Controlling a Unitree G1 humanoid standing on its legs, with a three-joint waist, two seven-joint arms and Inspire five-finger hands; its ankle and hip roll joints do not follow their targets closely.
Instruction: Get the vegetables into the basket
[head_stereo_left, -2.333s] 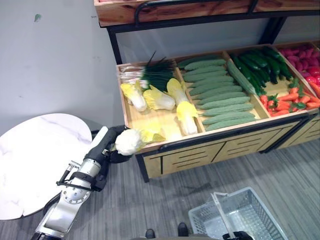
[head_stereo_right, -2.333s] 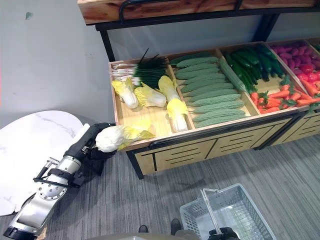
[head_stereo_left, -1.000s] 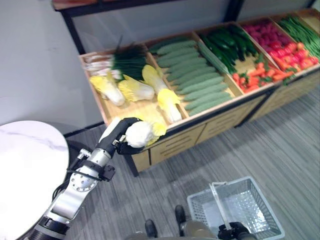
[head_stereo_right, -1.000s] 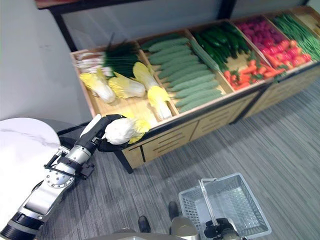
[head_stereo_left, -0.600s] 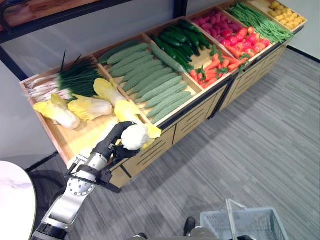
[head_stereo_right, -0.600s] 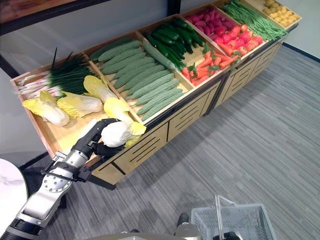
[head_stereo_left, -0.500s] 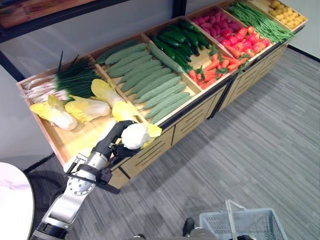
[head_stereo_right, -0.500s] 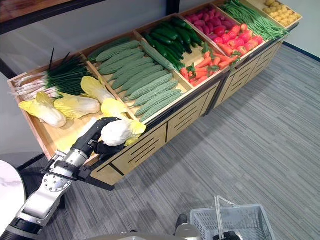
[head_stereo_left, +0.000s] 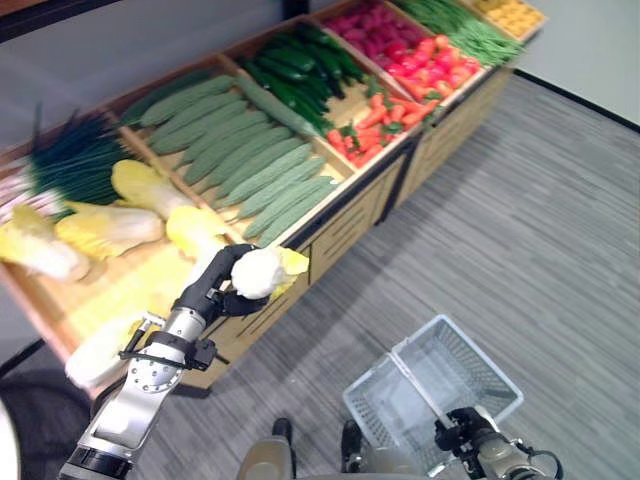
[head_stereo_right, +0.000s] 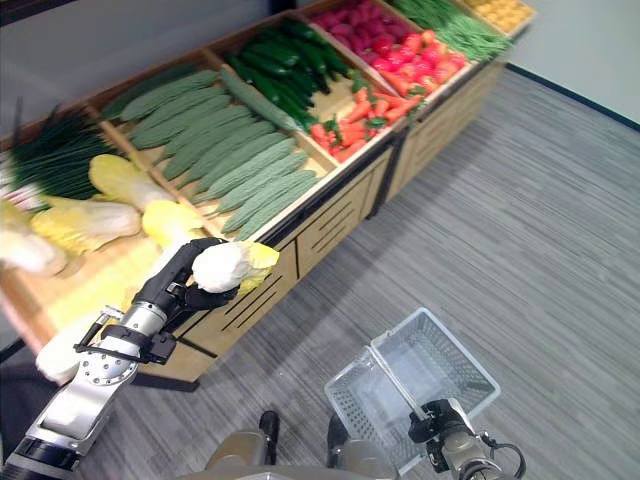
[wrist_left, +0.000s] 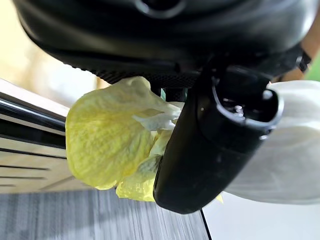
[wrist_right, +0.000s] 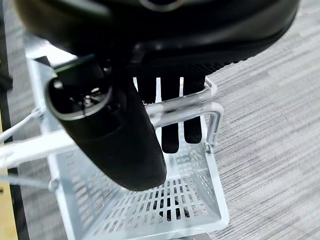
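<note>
We see the left hand (head_stereo_left: 222, 284) curled tight round a napa cabbage (head_stereo_left: 262, 271), white stem end in the palm, yellow leaf tips poking out past the fingers; the left wrist view confirms it, thumb (wrist_left: 210, 145) across the cabbage. The cabbage hangs just off the front edge of the wooden produce stand (head_stereo_left: 345, 225), near its left end, over the grey plank floor (head_stereo_left: 540, 200), not touching the stand as far as we can tell. The right hand (head_stereo_right: 440, 420) sits low at the near edge of the head views, fingers wrapped round the white handle (wrist_right: 172, 111) of the plastic basket (head_stereo_left: 440, 375); the right wrist view shows the fingers (wrist_right: 170, 125) hooked over the handle bar with the mesh bottom below. The basket looks to hold nothing; it hangs above the floor, well apart from the cabbage, to the right and nearer us. On the stand, compartments run left to right: more napa cabbages (head_stereo_left: 105, 225) with green chives (head_stereo_left: 70, 165) behind them in the leftmost bin, then light green bitter gourds (head_stereo_left: 235, 160), then dark cucumbers (head_stereo_left: 295, 65) at the back of the next bin with carrots (head_stereo_left: 375, 120) at its front, then red radishes (head_stereo_left: 415, 45), then green beans (head_stereo_left: 460, 25). One more pale cabbage (head_stereo_left: 100, 350) lies at the front left corner of the stand, beside the left forearm. Drawer-style slatted fronts (head_stereo_right: 335, 225) face the floor.
</note>
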